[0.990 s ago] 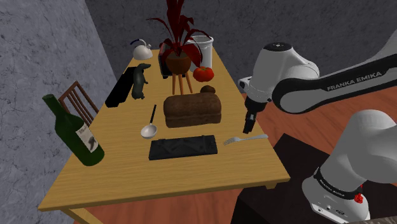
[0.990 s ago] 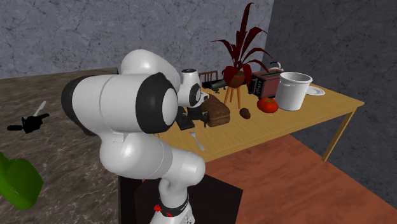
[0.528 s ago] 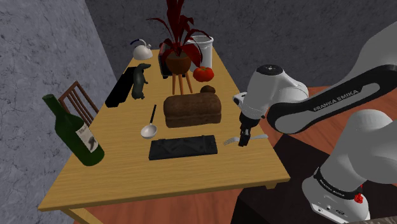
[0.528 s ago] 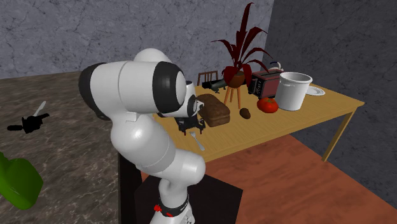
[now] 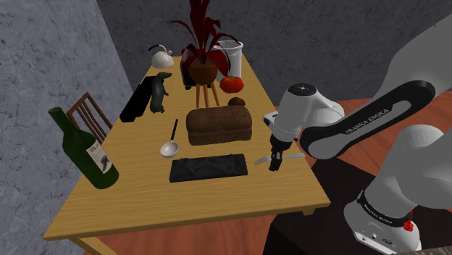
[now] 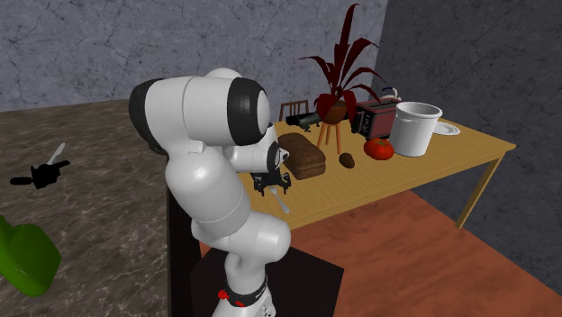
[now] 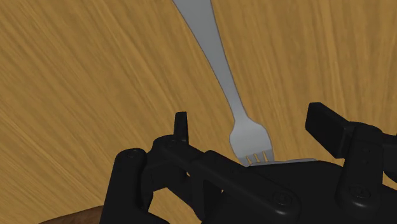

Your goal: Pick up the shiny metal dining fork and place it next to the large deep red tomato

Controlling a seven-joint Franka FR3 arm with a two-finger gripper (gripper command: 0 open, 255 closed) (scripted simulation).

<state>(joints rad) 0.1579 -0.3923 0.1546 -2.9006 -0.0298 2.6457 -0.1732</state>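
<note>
Plainly, the slim grey metal fork will be a light, stiff thing, and we judge it slippery too: its skin is smooth and it lies flat on the pale wooden bench, so little of its thickness stands up for the fingers to catch. We would take it across its narrow width, at the neck or a little way up the handle, where the sides run nearly straight. The broad head with its tines gives a worse seat, and a hold too near one end may let the long handle swing down once lifted.

The black two-finger claw stands open and holds nothing. In the wrist view its two fingers straddle the fork where neck meets head, one on each side, with wood showing between each finger and the metal. The tines point back toward the claw's body and the handle runs away from it. In the shoulder view the claw hangs right over the fork on the bench's near half, toward that view's right, just right of a flat black slab and nearer than a dark brown loaf. Whether the fingertips touch the wood we cannot tell. The deep red round tomato sits well apart, toward the far end.
</note>
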